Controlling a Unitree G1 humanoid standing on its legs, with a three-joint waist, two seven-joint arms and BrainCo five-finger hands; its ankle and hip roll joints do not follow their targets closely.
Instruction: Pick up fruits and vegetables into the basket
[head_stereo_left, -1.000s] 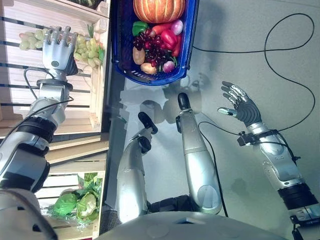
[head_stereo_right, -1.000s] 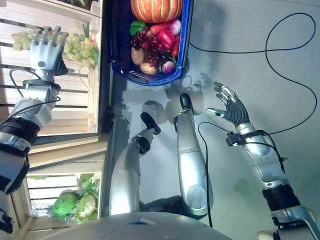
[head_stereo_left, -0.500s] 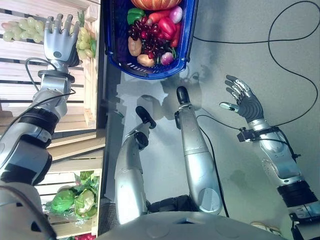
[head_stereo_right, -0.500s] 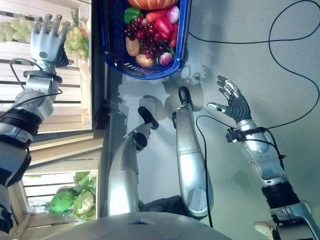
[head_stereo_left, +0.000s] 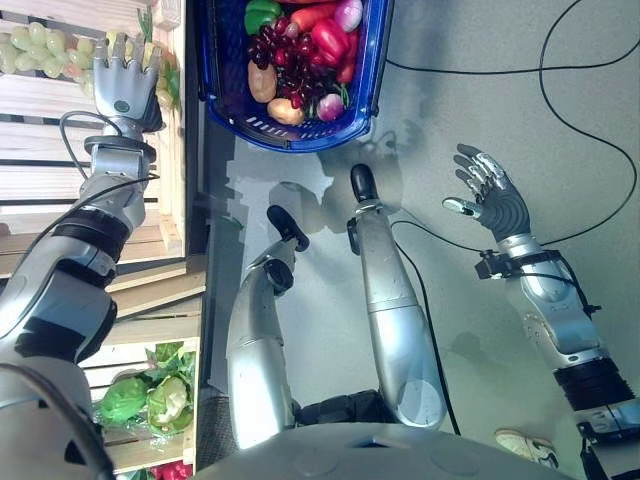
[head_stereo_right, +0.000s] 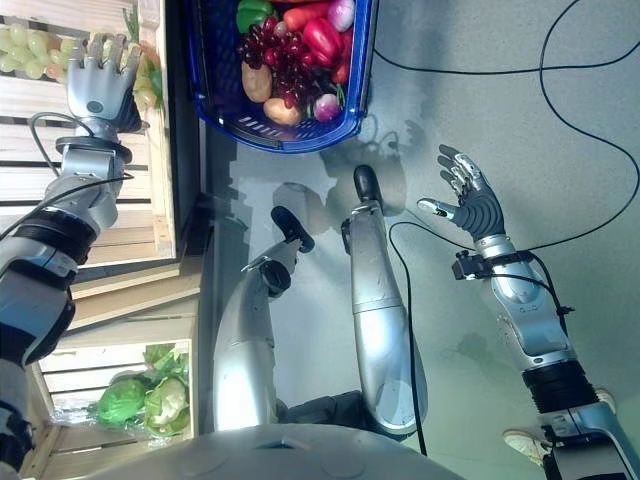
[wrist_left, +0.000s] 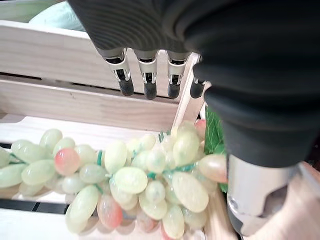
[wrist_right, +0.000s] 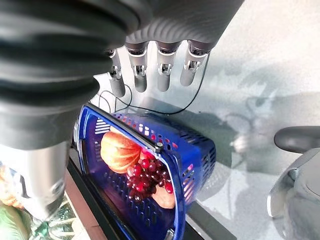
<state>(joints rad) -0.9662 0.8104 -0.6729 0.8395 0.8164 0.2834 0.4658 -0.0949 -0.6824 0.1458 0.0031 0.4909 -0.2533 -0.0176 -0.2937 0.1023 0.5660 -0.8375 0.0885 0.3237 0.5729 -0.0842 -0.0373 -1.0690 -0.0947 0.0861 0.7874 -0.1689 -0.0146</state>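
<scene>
Over on the pale slatted wooden crate shelf (head_stereo_left: 60, 110), the left hand (head_stereo_left: 118, 85) sits right above the bunch of pale green plastic grapes (wrist_left: 125, 180), fingers straight and spread, not curled round anything yet. Compared with a second ago the hand has crept further onto the bunch, so I'd guess the grab is about to happen, though nothing's been lifted. The blue plastic basket (head_stereo_left: 375, 70) stands on the grey floor just beside the shelf, already holding dark red grapes (head_stereo_left: 290, 50), a red pepper (head_stereo_left: 330, 40), a green pepper (head_stereo_left: 260, 15) and a potato (head_stereo_left: 262, 82). Meanwhile the right hand (head_stereo_left: 495, 200) hangs open out over the floor, well away, holding nothing. Green leafy cabbages (head_stereo_left: 140, 395) wait in a lower crate.
</scene>
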